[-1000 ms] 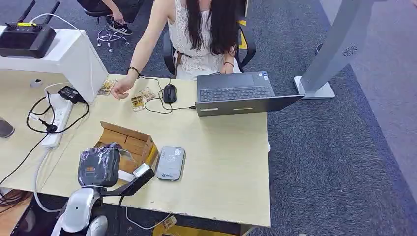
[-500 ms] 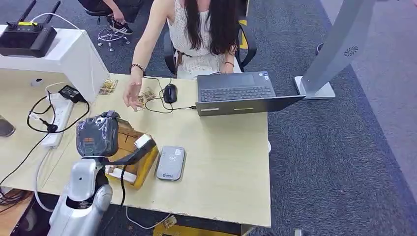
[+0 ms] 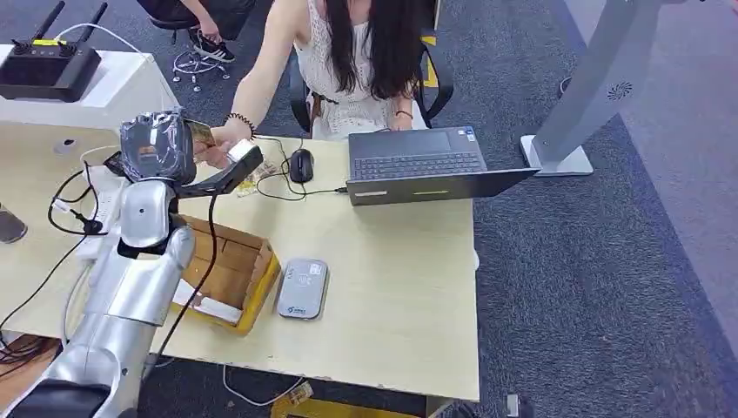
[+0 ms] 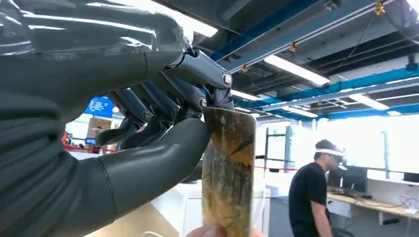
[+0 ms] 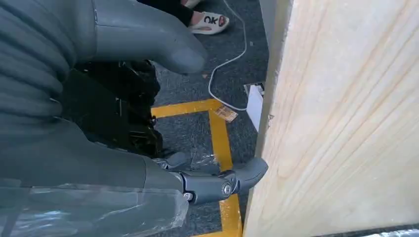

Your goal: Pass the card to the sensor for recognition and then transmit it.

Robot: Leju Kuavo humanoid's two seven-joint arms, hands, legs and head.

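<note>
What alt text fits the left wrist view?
The robot's left hand pinches a brown patterned card between thumb and fingers, while a person's fingertip touches the card's far end. Behind them are ceiling lights and a standing person.

A seated person point(image 3: 352, 52) in a white top reaches one arm over the wooden desk point(image 3: 392, 287). An open laptop point(image 3: 426, 165) sits near a black mouse point(image 3: 300, 164). An open cardboard box point(image 3: 231, 270) lies toward the near edge, and a white power strip point(image 3: 103, 213) with what seems a black adapter plugged in lies further left. A black remote controller tops a white stand.
</note>
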